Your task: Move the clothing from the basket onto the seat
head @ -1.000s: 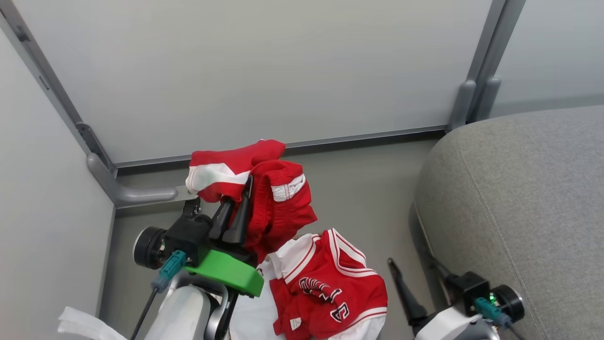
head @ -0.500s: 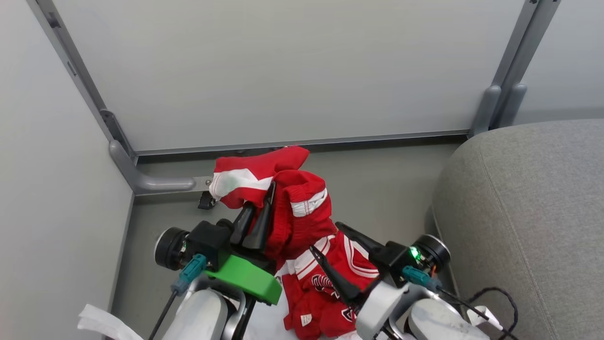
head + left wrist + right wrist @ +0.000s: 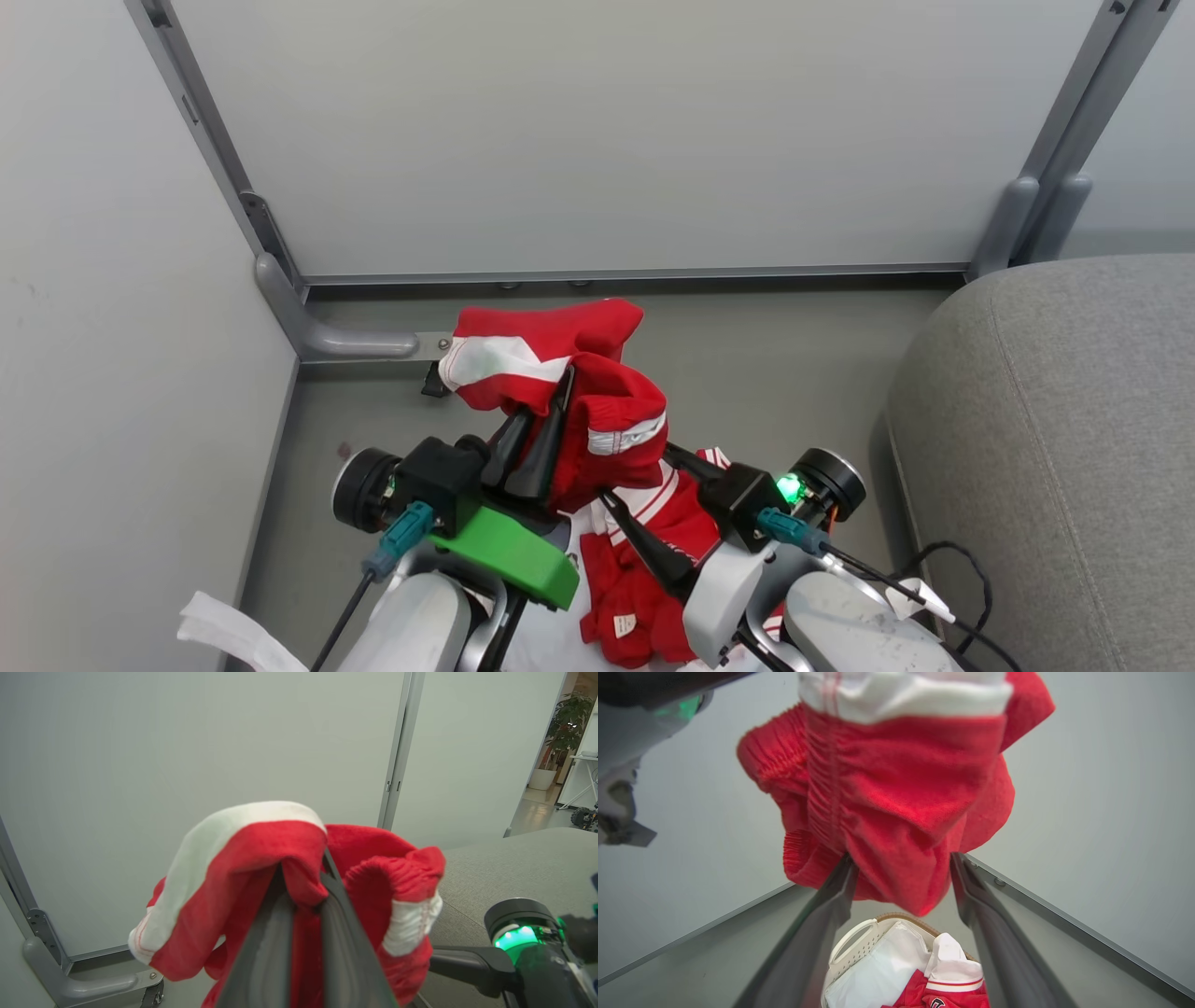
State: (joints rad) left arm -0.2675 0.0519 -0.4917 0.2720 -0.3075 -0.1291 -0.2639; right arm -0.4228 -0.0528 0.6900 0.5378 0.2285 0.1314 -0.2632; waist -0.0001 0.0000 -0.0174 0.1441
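My left pincer [image 3: 563, 387] [image 3: 303, 877] is pressed together on a bunched fold of the red shorts [image 3: 607, 411] [image 3: 383, 877] [image 3: 896, 788], and it holds them up in the air above the grey floor [image 3: 766, 392]. The cloth drapes over both sides of my fingertips. A white stripe shows on one side and the gathered elastic waistband on the other.

My right pincer [image 3: 637, 471] [image 3: 901, 858] is spread wide just beneath the shorts. In the right wrist view the lowest fold hangs down between its two fingers. I cannot tell whether the fingers touch the cloth.

Below them is the basket [image 3: 845, 947], white and perforated, with a brown woven rim. The red jersey [image 3: 644, 597] [image 3: 952, 994] lies crumpled inside it, white trim uppermost.

The grey seat [image 3: 1055, 448] [image 3: 504, 868] is off to my right, well apart from the shorts. A pale wall panel [image 3: 607, 140] stands ahead of me.
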